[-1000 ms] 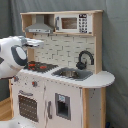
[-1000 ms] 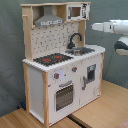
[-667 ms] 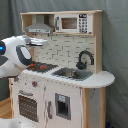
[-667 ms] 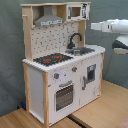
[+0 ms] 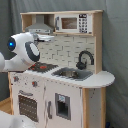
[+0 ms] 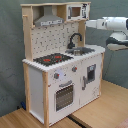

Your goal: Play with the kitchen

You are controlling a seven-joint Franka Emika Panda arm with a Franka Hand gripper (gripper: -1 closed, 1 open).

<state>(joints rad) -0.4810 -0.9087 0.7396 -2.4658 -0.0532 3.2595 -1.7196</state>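
Since a second ago our white arm (image 5: 22, 50) has edged toward the pale-wood-and-white toy kitchen (image 6: 62, 75), positioning beside the hob; jaw state we cannot tell.

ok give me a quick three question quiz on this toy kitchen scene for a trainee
1. True or false: in the first exterior view, the microwave sits below the sink.
2. In the second exterior view, what stands just behind the sink? A) black faucet B) a kettle C) a red pot
3. Fill in: in the second exterior view, the oven door sits under the ____, on the kitchen front.

Key: 1 false, it is up on the top shelf; 2 A; 3 hob.
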